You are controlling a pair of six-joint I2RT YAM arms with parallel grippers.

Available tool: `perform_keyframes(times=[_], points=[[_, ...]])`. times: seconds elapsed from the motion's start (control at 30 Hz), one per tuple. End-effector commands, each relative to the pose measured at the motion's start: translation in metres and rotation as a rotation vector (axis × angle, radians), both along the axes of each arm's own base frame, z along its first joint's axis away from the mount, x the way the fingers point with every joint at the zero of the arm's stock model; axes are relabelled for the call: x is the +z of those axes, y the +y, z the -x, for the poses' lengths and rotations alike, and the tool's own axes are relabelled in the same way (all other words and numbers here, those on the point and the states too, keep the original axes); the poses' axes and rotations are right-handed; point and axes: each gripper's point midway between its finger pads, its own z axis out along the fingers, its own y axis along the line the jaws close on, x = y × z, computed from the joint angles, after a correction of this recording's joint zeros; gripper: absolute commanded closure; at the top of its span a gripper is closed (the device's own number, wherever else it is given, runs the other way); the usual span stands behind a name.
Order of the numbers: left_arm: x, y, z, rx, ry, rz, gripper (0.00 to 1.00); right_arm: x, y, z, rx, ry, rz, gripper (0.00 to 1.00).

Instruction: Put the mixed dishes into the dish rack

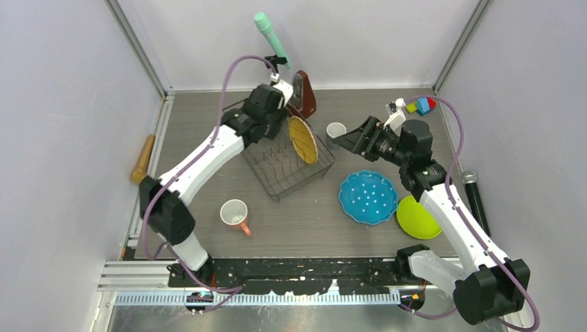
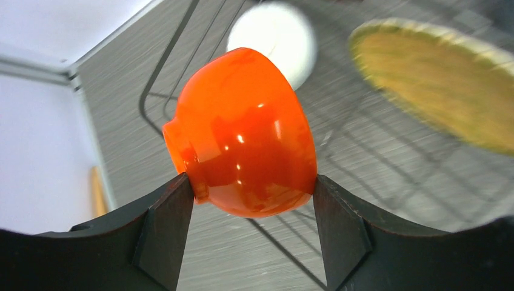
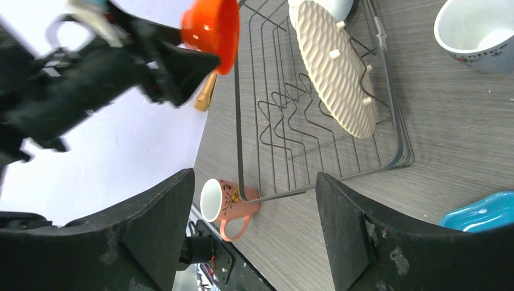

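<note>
Top external: dish rack (image 1: 280, 178) holds yellow plate (image 1: 302, 140); left tool (image 2: 253, 194) clamps orange bowl (image 2: 242, 130), right tool (image 3: 254, 182) gapes empty.

1. The grey wood-grain desk (image 1: 297, 228) carries most of the items.
2. A black wire dish rack (image 1: 279, 171) stands left of centre.
3. A pink mug (image 1: 235, 216) sits near the rack's front corner.
4. A small grey mug (image 1: 336, 129) sits to the right of the rack.
5. A blue white-dotted plate (image 1: 367, 197) lies flat, with a lime green plate (image 1: 415, 220) just beside it.
6. A brown metronome (image 1: 306, 98) stands behind the rack.
</note>
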Motion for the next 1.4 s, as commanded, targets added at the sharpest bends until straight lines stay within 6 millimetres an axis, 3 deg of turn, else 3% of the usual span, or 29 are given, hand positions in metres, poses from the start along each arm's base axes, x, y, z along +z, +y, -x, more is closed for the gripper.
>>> perform_keyframes(times=[0.0, 0.2, 0.37, 0.47, 0.6, 0.77, 0.9, 1.07, 1.37], points=[[0.010, 0.034, -0.025, 0.103, -0.083, -0.279, 1.00, 0.035, -0.004, 0.002, -0.002, -0.111, 0.008, 0.21], [-0.017, 0.039, -0.051, 0.173, -0.013, -0.471, 1.00, 0.039, -0.006, 0.011, 0.006, -0.126, 0.016, 0.21], [-0.050, 0.035, -0.062, 0.173, 0.040, -0.523, 1.00, 0.039, -0.010, 0.016, 0.003, -0.134, 0.031, 0.22], [-0.061, 0.044, -0.070, 0.212, 0.054, -0.563, 1.00, 0.039, -0.011, 0.017, 0.001, -0.135, 0.033, 0.22], [-0.062, 0.060, -0.086, 0.292, 0.033, -0.529, 1.00, 0.037, -0.011, 0.018, 0.002, -0.129, 0.032, 0.22], [-0.049, 0.066, -0.100, 0.347, -0.034, -0.503, 1.00, 0.035, -0.010, 0.017, 0.004, -0.124, 0.033, 0.22], [-0.063, 0.058, -0.108, 0.299, 0.046, -0.403, 1.00, 0.033, -0.010, 0.015, 0.001, -0.117, 0.034, 0.22], [-0.081, 0.035, -0.113, 0.169, 0.161, -0.241, 1.00, 0.032, -0.011, 0.015, -0.003, -0.109, 0.035, 0.22], [-0.119, 0.012, -0.105, 0.034, 0.360, -0.199, 1.00, 0.031, -0.011, 0.013, -0.010, -0.099, 0.031, 0.22]])
